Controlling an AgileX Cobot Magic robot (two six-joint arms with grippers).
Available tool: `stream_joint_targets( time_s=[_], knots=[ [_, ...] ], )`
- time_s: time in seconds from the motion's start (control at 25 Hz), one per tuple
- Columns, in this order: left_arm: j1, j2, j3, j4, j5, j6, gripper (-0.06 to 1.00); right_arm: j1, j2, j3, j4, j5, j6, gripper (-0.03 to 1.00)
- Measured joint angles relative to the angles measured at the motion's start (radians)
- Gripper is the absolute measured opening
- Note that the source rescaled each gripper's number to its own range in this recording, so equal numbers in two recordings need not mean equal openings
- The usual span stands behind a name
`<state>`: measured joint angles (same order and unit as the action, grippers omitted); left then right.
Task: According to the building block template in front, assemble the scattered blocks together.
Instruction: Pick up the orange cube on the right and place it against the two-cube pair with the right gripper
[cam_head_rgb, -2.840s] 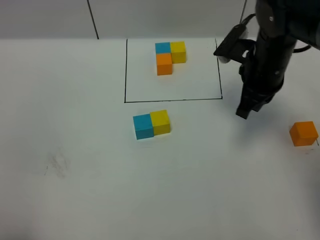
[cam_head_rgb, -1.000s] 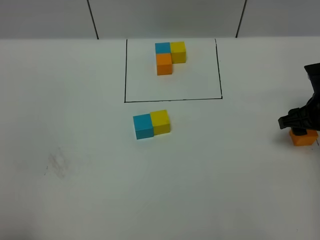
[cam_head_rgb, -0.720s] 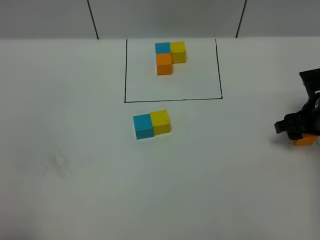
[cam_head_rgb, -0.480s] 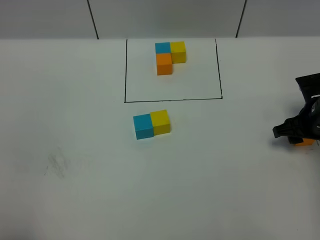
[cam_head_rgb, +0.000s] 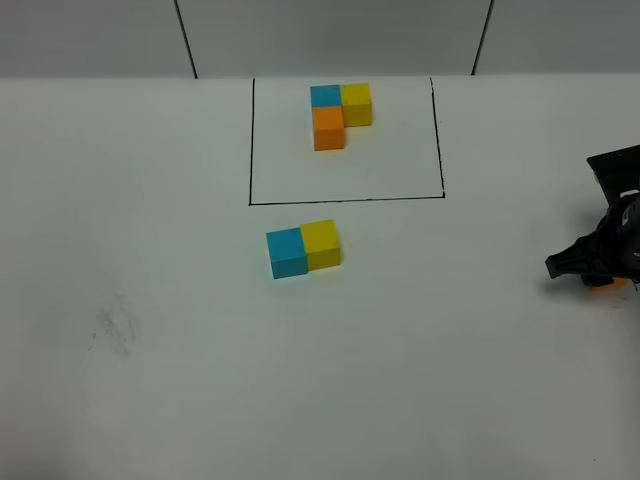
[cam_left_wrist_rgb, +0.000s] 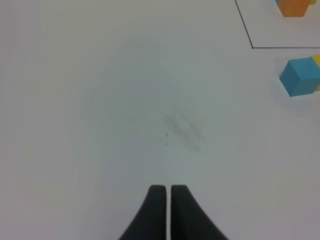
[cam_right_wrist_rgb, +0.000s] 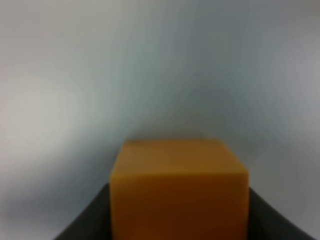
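Right gripper (cam_head_rgb: 592, 266): pinching orange cube (cam_right_wrist_rgb: 179, 187) between both fingers.
Left gripper (cam_left_wrist_rgb: 165, 190): fingers pressed together.
Blue cube (cam_head_rgb: 287, 252), yellow cube (cam_head_rgb: 321, 245): touching each other, well apart from Right gripper.
Template (cam_head_rgb: 335, 115): well apart from both grippers.

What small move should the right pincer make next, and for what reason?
Probably close the right pincer firmly on the orange cube. Its fingers flank the cube on both sides, but a firm grip cannot be confirmed. The cube sits far from the blue cube, which it must join as in the template.
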<state>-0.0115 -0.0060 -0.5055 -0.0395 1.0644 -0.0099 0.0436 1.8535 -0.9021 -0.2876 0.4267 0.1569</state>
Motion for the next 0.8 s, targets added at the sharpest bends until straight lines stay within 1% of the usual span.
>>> stream_joint_targets(
  time_s=[0.16,0.28,0.48,0.6,0.68,0.8],
  knots=[
    [0.000,0.000,0.000,0.000,0.000,0.000,0.00,0.009,-0.009,0.000,0.004,0.001,-0.001,0.54],
    [0.000,0.000,0.000,0.000,0.000,0.000,0.00,0.023,-0.060,0.000,0.023,0.016,-0.008,0.54],
    [0.000,0.000,0.000,0.000,0.000,0.000,0.00,0.066,-0.188,-0.024,0.038,0.114,-0.028,0.53],
    [0.000,0.000,0.000,0.000,0.000,0.000,0.00,0.115,-0.261,-0.037,0.051,0.193,-0.028,0.53],
    [0.000,0.000,0.000,0.000,0.000,-0.001,0.00,0.165,-0.310,-0.041,0.066,0.233,-0.028,0.53],
    [0.000,0.000,0.000,0.000,0.000,-0.001,0.00,0.243,-0.369,-0.046,0.097,0.274,-0.027,0.53]
  ],
)
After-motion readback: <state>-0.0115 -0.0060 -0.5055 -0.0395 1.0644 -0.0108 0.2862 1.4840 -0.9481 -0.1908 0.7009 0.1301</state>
